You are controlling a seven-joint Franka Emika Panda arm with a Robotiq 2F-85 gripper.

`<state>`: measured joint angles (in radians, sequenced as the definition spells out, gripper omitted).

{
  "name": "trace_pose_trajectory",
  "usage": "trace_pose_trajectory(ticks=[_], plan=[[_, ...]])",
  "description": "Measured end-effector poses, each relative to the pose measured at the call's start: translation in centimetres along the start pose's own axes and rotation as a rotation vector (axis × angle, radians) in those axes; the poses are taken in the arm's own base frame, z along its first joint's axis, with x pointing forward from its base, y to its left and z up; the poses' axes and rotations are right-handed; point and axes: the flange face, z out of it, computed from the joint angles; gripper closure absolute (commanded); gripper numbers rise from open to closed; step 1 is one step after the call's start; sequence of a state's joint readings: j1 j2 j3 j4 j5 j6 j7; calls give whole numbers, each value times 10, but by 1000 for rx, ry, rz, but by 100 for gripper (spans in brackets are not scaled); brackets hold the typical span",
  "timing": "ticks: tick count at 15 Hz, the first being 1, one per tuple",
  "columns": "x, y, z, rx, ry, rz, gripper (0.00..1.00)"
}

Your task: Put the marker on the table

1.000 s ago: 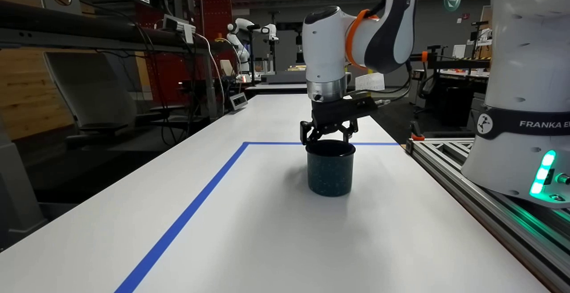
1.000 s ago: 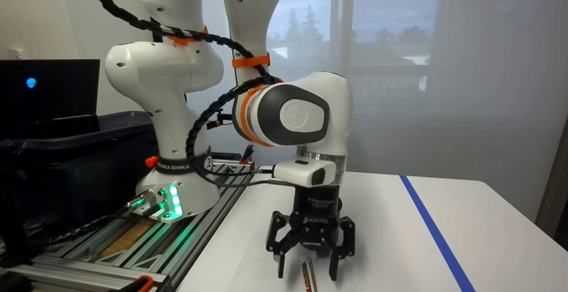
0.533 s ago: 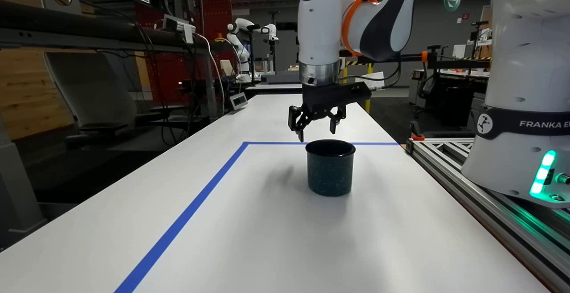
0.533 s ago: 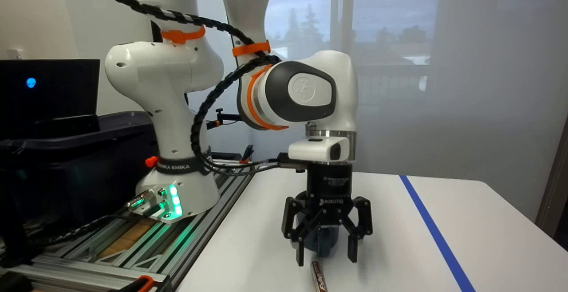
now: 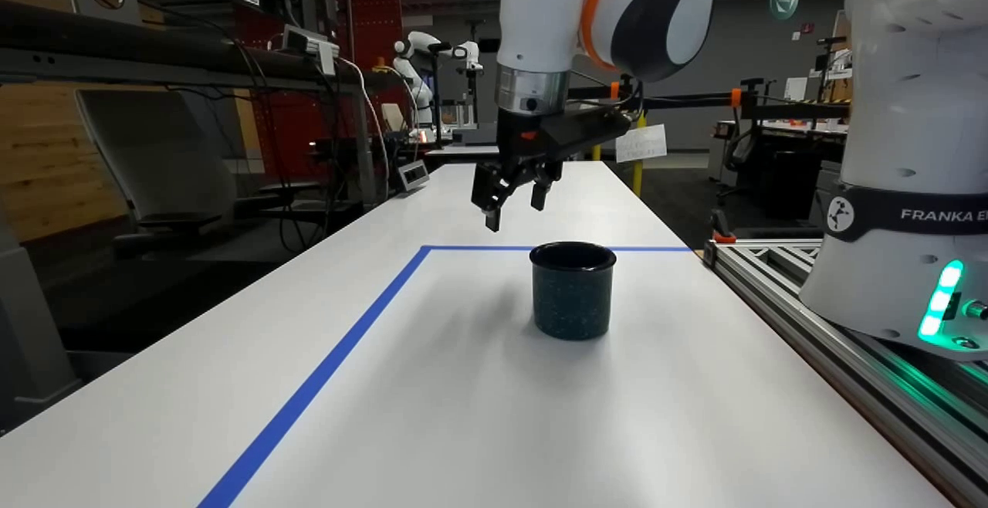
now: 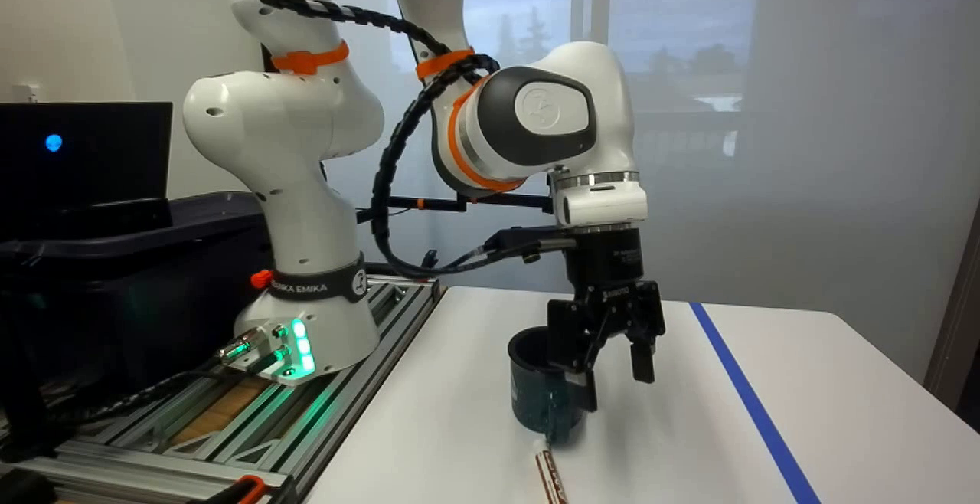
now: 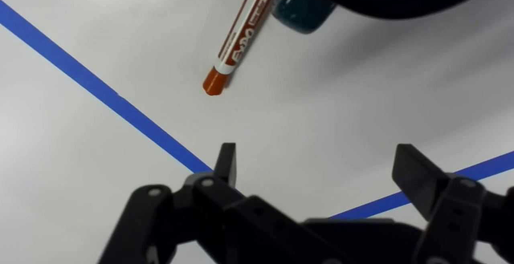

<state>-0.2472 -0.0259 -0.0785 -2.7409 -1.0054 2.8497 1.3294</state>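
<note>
I see my own gripper (image 7: 315,151) at six o'clock, its fingers (image 7: 415,171) spread wide, white table (image 7: 313,175) between them. Just before twelve a white-and-red marker (image 7: 241,37) lies on it, orange end pointing to seven. A dark cup (image 7: 389,7) shows between one and two, its handle (image 7: 307,9) right beside the marker. One strip of blue tape (image 7: 120,100) slants from ten toward five; a second strip (image 7: 373,209) runs from three to five.

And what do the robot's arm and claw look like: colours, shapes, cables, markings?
The arm is white and rounded, with dark grey panels, orange straps, a black ribbed cable and a black band lettered FRANKA at its base. The claw is black, with two jointed fingers.
</note>
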Motion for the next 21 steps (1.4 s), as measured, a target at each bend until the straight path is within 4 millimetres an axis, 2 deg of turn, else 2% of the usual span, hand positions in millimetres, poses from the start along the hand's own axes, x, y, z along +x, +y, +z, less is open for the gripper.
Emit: trace_pose_trajectory(ticks=[4,10,21], plan=[[-3,-21,-4,81,-29,-186,0],[-32,-52,19,142,-183,-362,0],[-34,-50,25,146,-200,-380,0]])
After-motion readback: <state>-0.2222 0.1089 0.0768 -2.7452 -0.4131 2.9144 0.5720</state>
